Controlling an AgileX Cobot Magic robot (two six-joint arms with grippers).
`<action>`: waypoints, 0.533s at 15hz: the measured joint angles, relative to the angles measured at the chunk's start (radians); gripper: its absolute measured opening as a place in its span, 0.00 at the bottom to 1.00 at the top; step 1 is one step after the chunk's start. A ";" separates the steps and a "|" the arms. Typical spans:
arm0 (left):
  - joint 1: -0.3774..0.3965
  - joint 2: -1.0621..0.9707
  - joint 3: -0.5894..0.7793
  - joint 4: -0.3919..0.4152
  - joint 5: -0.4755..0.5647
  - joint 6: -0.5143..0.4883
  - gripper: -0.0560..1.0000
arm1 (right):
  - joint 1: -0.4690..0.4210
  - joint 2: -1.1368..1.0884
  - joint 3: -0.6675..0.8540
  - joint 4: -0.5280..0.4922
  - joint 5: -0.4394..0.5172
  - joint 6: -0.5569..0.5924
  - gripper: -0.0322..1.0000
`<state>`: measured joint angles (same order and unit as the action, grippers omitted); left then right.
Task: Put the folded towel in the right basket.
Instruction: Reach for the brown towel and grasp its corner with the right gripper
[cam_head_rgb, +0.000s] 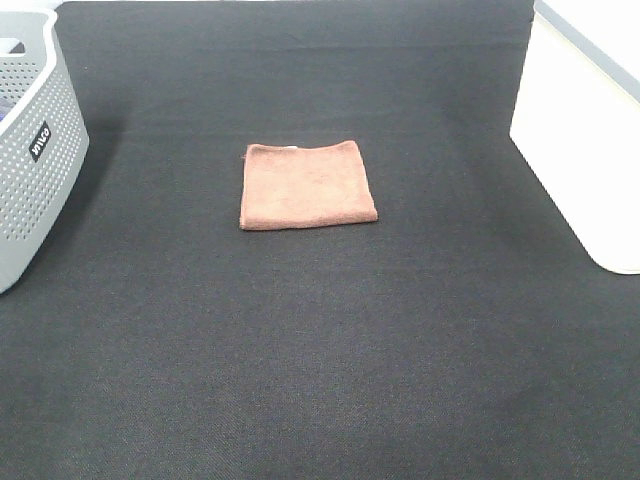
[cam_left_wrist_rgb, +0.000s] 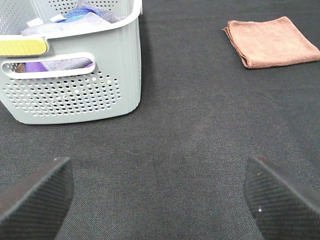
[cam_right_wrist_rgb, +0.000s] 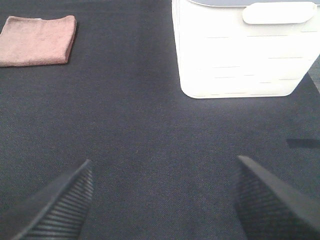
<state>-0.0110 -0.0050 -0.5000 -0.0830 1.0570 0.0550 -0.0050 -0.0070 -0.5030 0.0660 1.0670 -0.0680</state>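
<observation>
A folded brown towel (cam_head_rgb: 308, 186) lies flat on the black table mat, near the middle. It also shows in the left wrist view (cam_left_wrist_rgb: 272, 42) and the right wrist view (cam_right_wrist_rgb: 37, 40). The right basket (cam_head_rgb: 588, 130) is white and stands at the right edge; the right wrist view shows its wall and handle (cam_right_wrist_rgb: 240, 50). My left gripper (cam_left_wrist_rgb: 160, 200) is open and empty, well short of the towel. My right gripper (cam_right_wrist_rgb: 162, 200) is open and empty, between towel and white basket but short of both. Neither arm shows in the exterior view.
A grey perforated basket (cam_head_rgb: 28, 150) stands at the left edge; the left wrist view (cam_left_wrist_rgb: 75, 85) shows cloths inside it. The black mat (cam_head_rgb: 320, 360) covers the table.
</observation>
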 joint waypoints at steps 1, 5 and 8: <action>0.000 0.000 0.000 0.000 0.000 0.000 0.88 | 0.000 0.000 0.000 0.000 0.000 0.000 0.73; 0.000 0.000 0.000 0.000 0.000 0.000 0.88 | 0.000 0.000 0.000 0.000 0.000 0.000 0.73; 0.000 0.000 0.000 0.000 0.000 0.000 0.88 | 0.000 0.000 0.000 0.000 0.000 0.000 0.73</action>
<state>-0.0110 -0.0050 -0.5000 -0.0830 1.0570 0.0550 -0.0050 -0.0070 -0.5030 0.0660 1.0670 -0.0680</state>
